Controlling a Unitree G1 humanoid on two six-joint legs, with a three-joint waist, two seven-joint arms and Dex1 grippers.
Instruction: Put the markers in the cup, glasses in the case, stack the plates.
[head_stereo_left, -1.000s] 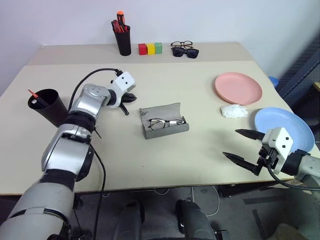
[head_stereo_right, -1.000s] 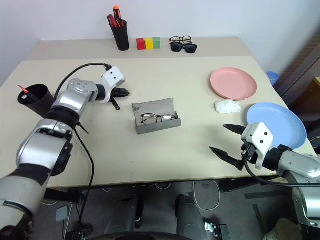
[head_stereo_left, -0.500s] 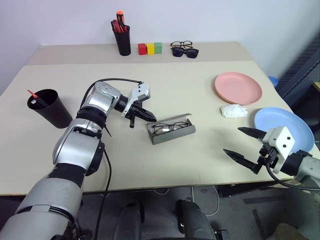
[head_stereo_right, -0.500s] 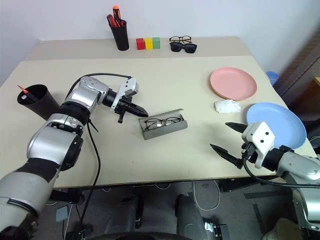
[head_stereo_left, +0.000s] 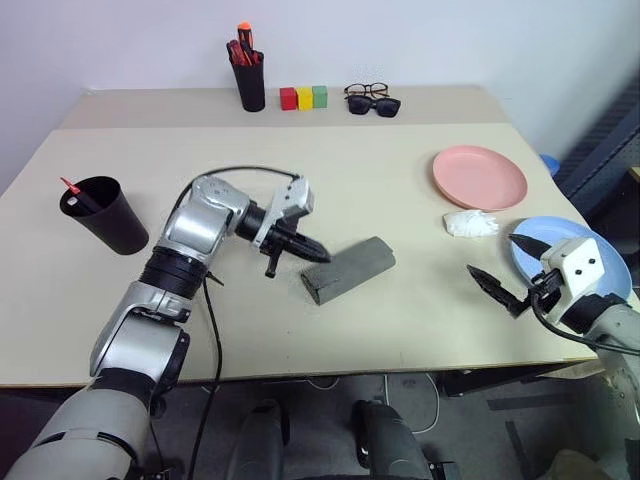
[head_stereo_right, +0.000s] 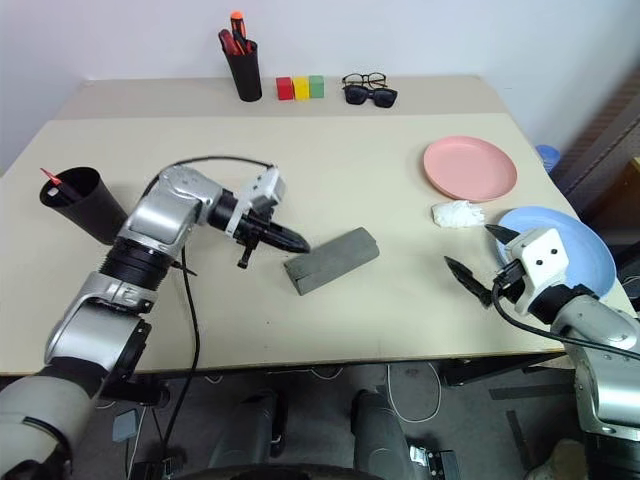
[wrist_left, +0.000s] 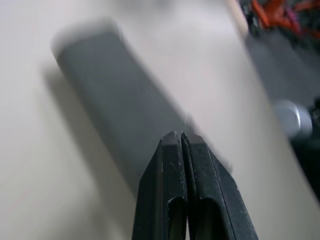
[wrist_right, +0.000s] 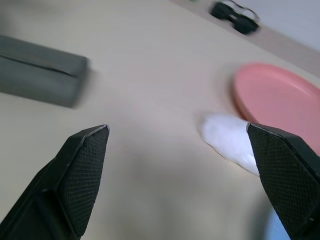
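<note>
Grey and shut, the case (head_stereo_left: 348, 269) lies slantwise near the middle of the beige table (head_stereo_left: 330, 180), lid down. The left gripper (head_stereo_left: 316, 252) has its two black fingers pressed together, with nothing between them, the tips right at the case's upper left edge; whether they actually touch it I cannot tell. In the left wrist view the joined fingers (wrist_left: 186, 165) point at a slant across the case's long body.

Over at the right edge of the table, the right gripper (head_stereo_left: 505, 271) hangs with its fingers spread wide and empty, just in front of the light blue plate (head_stereo_left: 575, 250). The salmon pink plate (head_stereo_left: 479, 177) sits well apart from the blue one, farther back, and a crumpled white tissue (head_stereo_left: 469, 223) lies between the two.

On the left side stands the wide black cup (head_stereo_left: 104, 213), with a red marker (head_stereo_left: 72, 188) leaning out of it over the rim.

Along the back of the table are a taller black pen holder (head_stereo_left: 249, 84) bunched with red and orange pens, three small blocks (head_stereo_left: 304, 97) in red, yellow and green, and two pairs of spectacles (head_stereo_left: 371, 99), one dark-lensed, lying close together.
</note>
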